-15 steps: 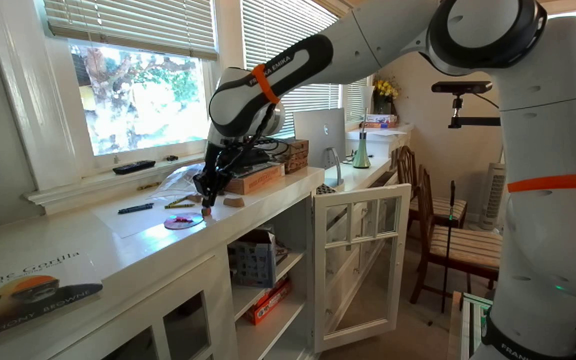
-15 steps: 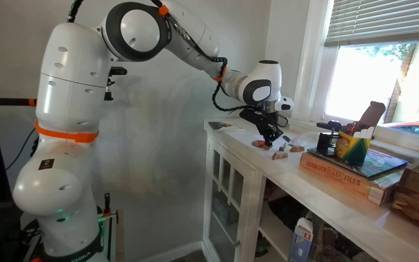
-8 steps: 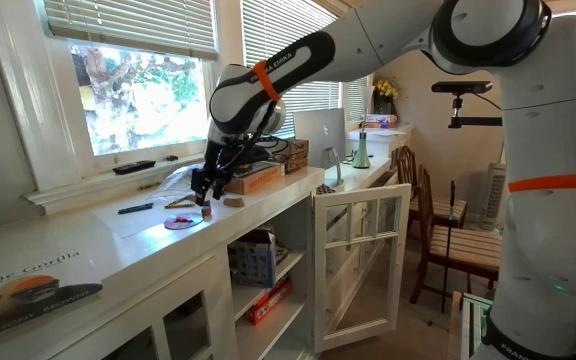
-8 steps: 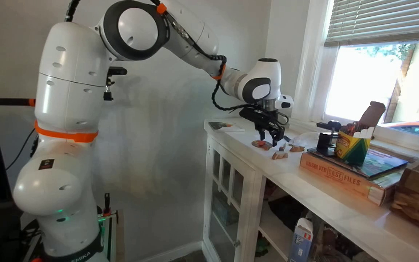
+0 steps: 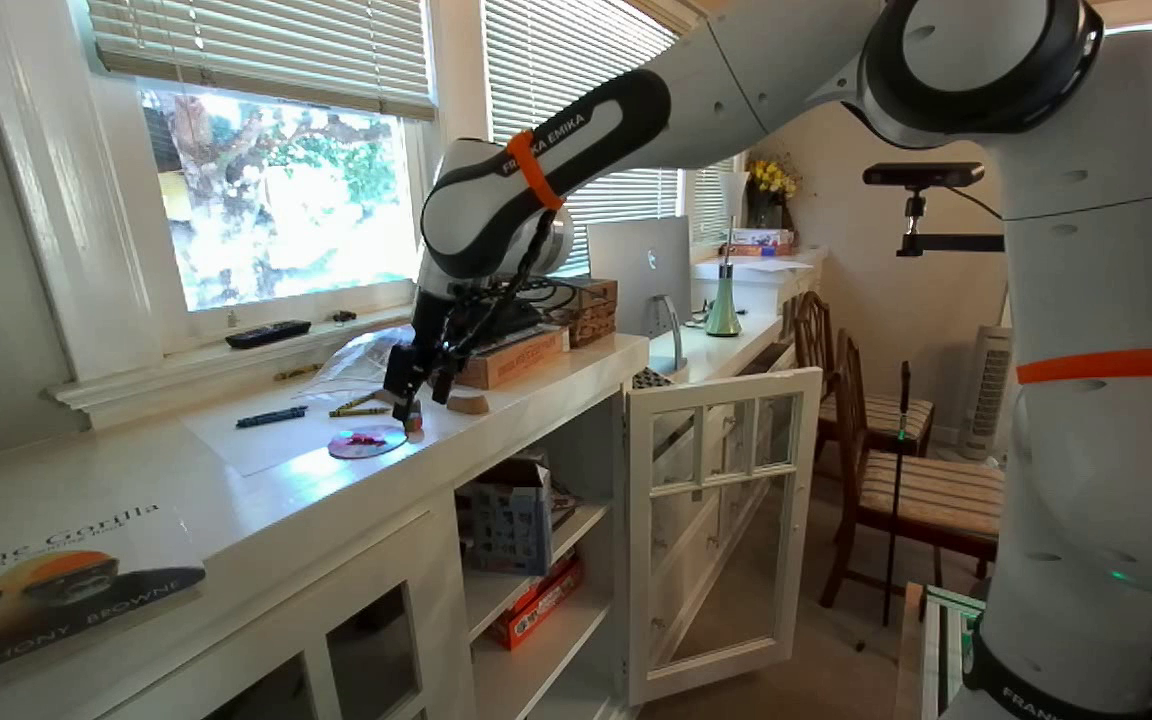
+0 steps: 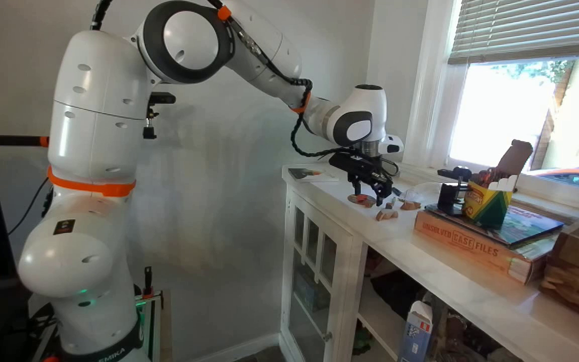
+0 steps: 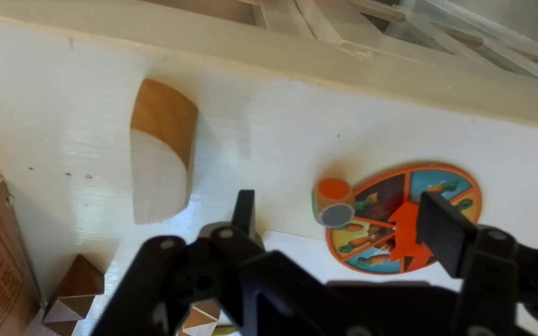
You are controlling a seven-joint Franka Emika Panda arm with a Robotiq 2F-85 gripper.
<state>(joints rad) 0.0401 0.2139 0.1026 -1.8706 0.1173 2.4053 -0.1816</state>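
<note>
Low over the white counter, my gripper (image 7: 343, 214) is open, its fingers wide apart and holding nothing. Between them in the wrist view is a small wooden die (image 7: 334, 203) with an orange and a grey spot. It stands at the edge of a round carrot-picture spinner (image 7: 376, 186); whether it rests on the rim I cannot tell. The right finger hides part of the spinner and of its orange-red rabbit-shaped pointer (image 7: 404, 224). In exterior views the gripper (image 5: 424, 404) hangs beside the die (image 5: 415, 420), and the spinner (image 6: 361, 200) lies under one finger.
An arched wooden block (image 7: 164, 154) and triangle-patterned blocks (image 7: 75, 294) lie nearby. An orange game box (image 6: 463, 241) bears a crayon box (image 6: 488, 203); a wooden crate (image 6: 578, 266) stands beyond. Markers (image 5: 271, 417) and a book (image 5: 66, 590) share the counter. A cabinet door (image 5: 721, 540) hangs open.
The jaws were closed round the die a second ago; they have since spread and let it go. My gripper rose slightly, then sank a little. The die stays on the counter by the spinner.
</note>
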